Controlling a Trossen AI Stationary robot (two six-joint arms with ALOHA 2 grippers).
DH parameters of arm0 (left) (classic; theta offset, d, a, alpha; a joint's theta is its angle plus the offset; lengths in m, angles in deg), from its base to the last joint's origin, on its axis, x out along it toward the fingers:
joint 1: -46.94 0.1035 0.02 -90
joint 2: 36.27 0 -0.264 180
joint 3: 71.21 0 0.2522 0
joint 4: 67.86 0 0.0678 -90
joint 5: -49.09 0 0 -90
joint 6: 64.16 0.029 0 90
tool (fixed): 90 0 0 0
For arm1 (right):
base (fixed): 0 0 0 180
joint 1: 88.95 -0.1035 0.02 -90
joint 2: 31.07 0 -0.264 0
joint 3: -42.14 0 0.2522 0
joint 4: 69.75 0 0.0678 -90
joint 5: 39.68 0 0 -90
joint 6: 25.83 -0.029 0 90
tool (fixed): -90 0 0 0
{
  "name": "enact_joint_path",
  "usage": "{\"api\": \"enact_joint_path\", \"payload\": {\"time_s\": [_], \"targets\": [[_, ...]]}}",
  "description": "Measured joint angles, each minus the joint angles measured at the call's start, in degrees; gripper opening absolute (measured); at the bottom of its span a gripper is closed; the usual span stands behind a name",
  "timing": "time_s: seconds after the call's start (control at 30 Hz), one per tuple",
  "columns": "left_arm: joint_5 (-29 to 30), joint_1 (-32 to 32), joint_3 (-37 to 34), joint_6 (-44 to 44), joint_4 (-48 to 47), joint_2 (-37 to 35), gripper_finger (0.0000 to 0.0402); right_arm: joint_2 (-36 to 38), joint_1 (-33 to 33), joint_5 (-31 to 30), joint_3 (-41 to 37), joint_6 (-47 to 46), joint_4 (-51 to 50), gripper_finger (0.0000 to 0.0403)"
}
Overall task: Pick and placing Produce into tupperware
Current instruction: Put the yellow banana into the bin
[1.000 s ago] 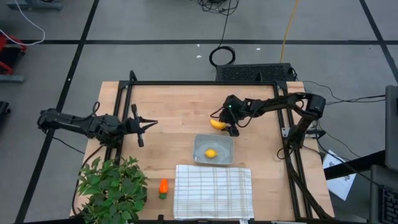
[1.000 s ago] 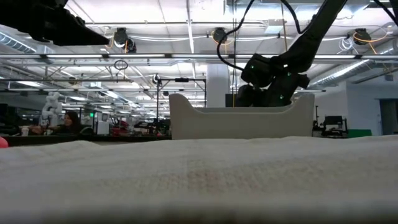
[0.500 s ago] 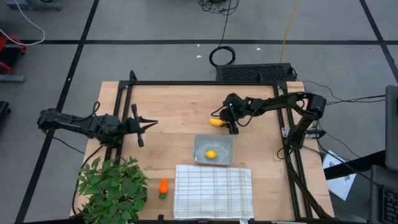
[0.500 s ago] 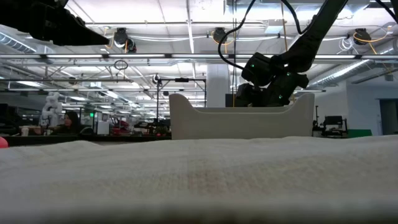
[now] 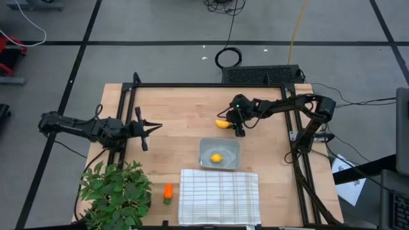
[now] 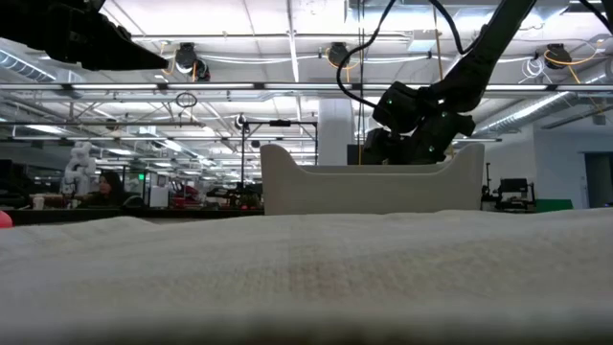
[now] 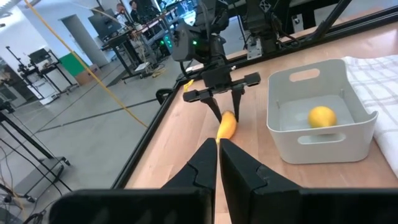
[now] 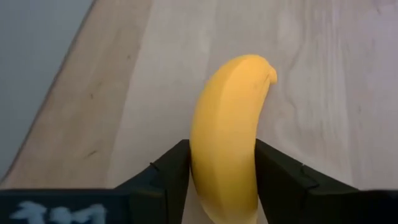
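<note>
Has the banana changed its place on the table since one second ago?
Yes, slightly. In the high view the banana, held between the right gripper fingers, now lies a little farther from the tupperware, toward the table's far edge.

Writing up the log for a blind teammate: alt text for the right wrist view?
A yellow banana fills the middle of the picture, held between the two dark fingers of the right gripper. Behind it lies the pale wooden table, with the side of the grey tupperware at the left.

A lab hall — ceiling trusses (image 6: 287,88), workbenches (image 6: 134,203), floor cables (image 5: 228,57).
</note>
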Motion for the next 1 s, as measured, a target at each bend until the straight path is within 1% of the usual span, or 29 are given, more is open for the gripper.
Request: {"api": "enact_joint_path", "payload": {"time_s": [0.23,0.5,0.67,0.87,0.93,1.0], "targets": [[0.02,0.00,0.00,-0.02,0.02,-0.02,0.0024,4.79,1.22,0.01,0.02,-0.22,0.01,0.0133],[0.00,0.00,0.00,0.13,0.02,-0.02,0.0024,15.44,1.26,0.45,0.02,-3.60,-1.63,0.0149],[0.04,0.00,0.00,0.16,0.02,0.00,0.0024,21.69,1.25,0.47,0.08,-3.86,-3.88,0.0140],[0.13,0.00,0.00,0.57,0.02,0.00,0.0024,25.56,2.09,0.47,3.48,-4.53,-9.45,0.0140],[0.32,0.00,0.00,0.57,0.02,-0.02,0.0024,26.21,1.91,1.94,4.04,-5.59,-10.28,0.0141],[0.47,0.05,0.00,0.57,0.02,0.00,0.0024,26.50,1.89,5.36,4.07,-6.74,-10.37,0.0142]]}}
